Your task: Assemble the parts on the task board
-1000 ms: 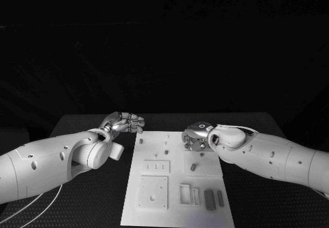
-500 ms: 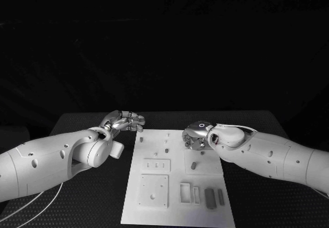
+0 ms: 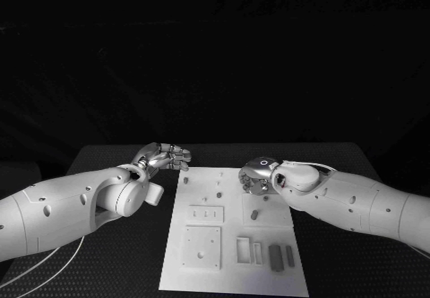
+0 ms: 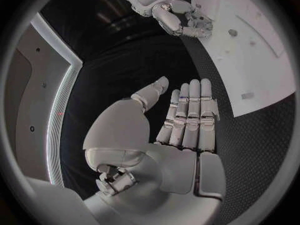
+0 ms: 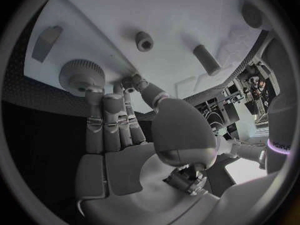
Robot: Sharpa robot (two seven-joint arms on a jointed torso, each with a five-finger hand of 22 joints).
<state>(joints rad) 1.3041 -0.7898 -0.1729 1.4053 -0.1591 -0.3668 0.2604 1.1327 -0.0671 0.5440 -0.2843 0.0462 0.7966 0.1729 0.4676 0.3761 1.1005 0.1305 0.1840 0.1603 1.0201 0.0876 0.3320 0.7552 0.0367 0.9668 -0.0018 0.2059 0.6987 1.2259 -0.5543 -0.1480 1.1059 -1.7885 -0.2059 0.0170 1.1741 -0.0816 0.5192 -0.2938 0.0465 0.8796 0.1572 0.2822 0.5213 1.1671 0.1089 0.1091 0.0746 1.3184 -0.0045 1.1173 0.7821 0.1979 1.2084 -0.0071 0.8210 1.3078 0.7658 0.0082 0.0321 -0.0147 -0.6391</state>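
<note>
Black table w/ a bumpy dark top holds the flat white task board in the middle. Right silver hand sits at the board's far right corner, fingers bent & close together, tips touching a round ridged grey gear part, not gripping it. Left silver hand is just off the board's far left corner, fingers flat, side by side, holding nothing; small grey pegs & bars lie on the board nearer the robot.

A robotics lab: black table, white task board, dark backdrop all around.
</note>
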